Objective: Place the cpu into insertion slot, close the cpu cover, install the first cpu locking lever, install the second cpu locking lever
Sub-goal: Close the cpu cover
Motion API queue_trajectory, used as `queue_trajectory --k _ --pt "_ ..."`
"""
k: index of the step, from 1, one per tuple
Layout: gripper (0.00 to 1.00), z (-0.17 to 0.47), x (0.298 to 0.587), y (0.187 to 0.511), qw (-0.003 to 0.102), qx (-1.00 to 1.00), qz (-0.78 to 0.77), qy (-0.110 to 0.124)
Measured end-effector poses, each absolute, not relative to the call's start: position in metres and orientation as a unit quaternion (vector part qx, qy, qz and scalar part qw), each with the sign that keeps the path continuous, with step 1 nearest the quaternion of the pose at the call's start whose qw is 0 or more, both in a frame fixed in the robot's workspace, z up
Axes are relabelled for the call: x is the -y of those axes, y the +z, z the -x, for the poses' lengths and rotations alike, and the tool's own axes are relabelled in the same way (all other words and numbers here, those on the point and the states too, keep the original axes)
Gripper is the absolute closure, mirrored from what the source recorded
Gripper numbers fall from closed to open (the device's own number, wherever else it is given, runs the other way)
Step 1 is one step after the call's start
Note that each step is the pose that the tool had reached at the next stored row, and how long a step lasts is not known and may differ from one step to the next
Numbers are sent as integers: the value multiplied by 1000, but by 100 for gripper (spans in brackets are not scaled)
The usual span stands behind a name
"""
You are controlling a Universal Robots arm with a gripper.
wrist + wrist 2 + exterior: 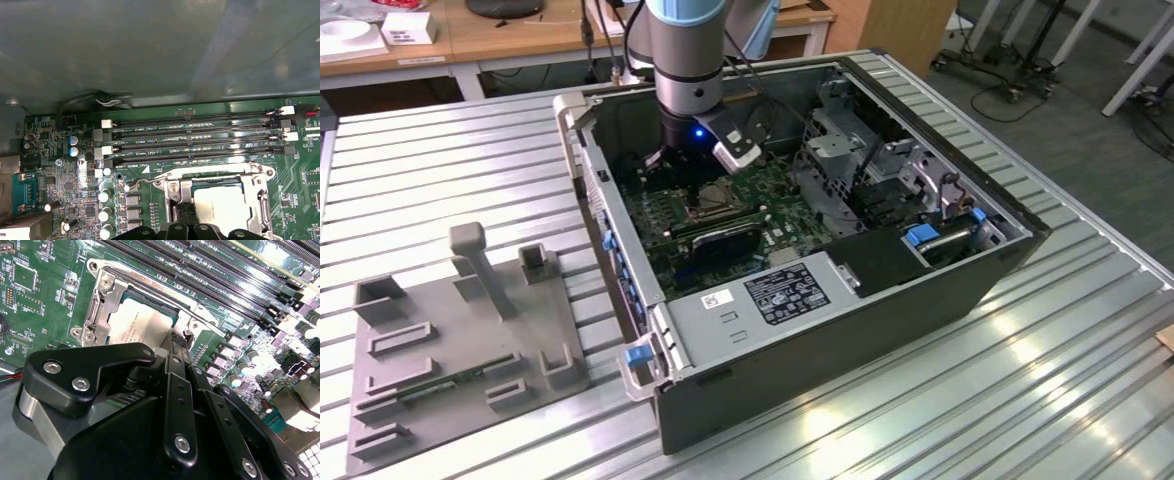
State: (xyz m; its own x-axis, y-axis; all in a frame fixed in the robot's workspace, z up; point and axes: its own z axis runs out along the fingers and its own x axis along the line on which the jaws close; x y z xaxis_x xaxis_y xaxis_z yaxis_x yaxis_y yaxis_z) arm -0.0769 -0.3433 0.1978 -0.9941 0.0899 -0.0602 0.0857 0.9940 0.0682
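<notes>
The cpu (pixel 137 325) lies flat in the insertion slot (pixel 715 200) of the green motherboard, its dull silver top showing in both wrist views (pixel 222 202). The cpu cover (pixel 107 295) lies down around it as a silvery frame (pixel 215 175). A thin wire locking lever (pixel 145 182) runs along the socket's edge next to the memory slots. My gripper (pixel 176 342) is inside the computer case (pixel 854 330), its black fingers together, with the tips down at the socket's edge beside the cpu (pixel 185 212).
Long black memory slots (pixel 200 140) run beside the socket. The case wall (pixel 150 50) rises close behind them. A drive cage (pixel 881 170) and a labelled grey box (pixel 781 290) stand inside the case. A grey fixture plate (pixel 454 340) lies on the slatted table.
</notes>
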Motion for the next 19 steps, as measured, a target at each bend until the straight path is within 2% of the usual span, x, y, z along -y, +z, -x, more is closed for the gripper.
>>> queue_trajectory --k 19 --pt "89 77 343 209 32 -998 -44 33"
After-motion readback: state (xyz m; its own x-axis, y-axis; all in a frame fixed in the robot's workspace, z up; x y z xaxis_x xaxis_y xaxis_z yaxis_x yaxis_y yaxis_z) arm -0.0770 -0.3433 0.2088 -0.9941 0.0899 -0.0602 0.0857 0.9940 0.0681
